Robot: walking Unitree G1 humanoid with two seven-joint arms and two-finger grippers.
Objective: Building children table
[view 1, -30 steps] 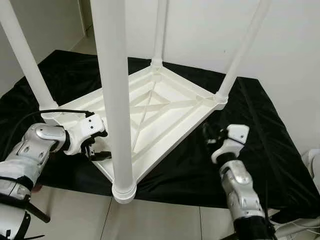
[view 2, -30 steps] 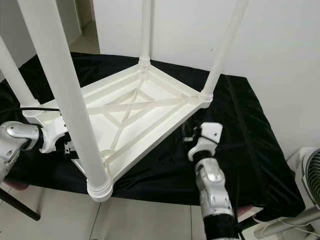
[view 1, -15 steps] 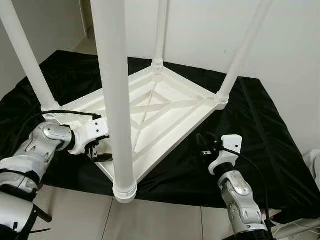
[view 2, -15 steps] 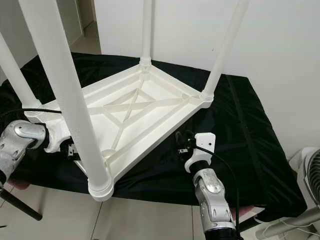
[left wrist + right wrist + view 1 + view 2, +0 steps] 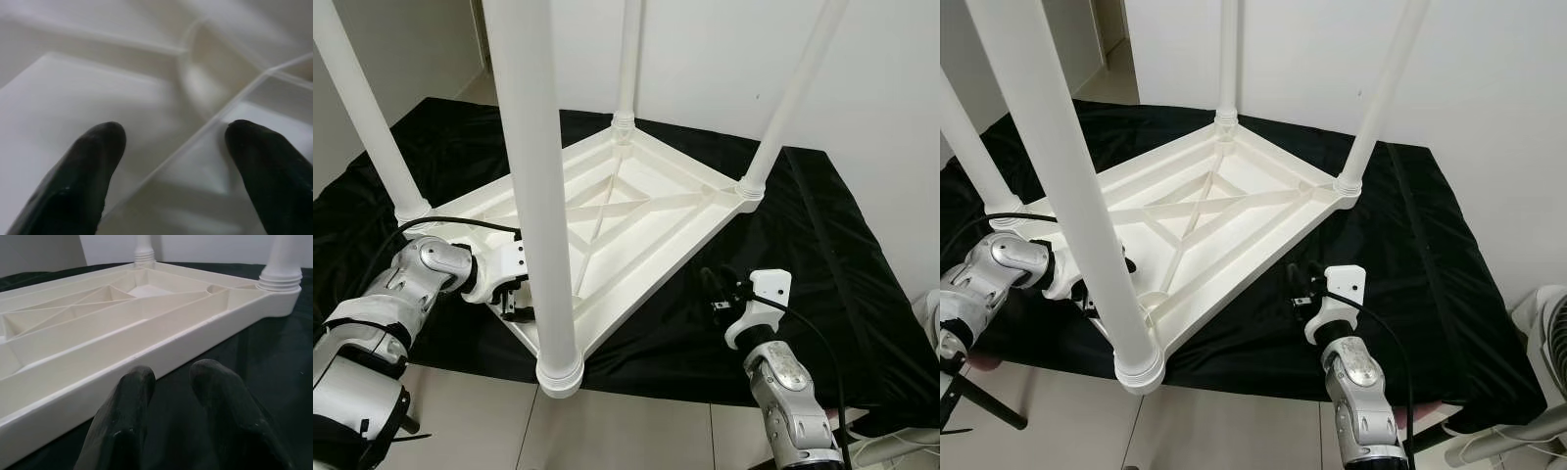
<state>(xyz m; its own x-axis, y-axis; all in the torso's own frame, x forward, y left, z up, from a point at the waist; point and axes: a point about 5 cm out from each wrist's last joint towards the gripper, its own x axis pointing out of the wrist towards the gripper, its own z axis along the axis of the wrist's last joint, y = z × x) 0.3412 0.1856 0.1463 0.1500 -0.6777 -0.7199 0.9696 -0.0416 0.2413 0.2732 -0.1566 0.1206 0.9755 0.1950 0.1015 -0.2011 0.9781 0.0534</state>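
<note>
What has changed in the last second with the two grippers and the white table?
The left gripper has moved in along the near edge of the upturned table, toward the nearest leg, fingers open against the white plastic. The right gripper has pulled back from the table's right edge, toward the robot, and hovers over the black cloth, holding nothing. Table, four legs and cloth stayed put.

black cloth [image 5: 822, 245]: spread on work table | tiled floor [image 5: 607, 431]: light | wall [image 5: 881, 88]: white | fan [image 5: 1542, 338]: far right
</note>
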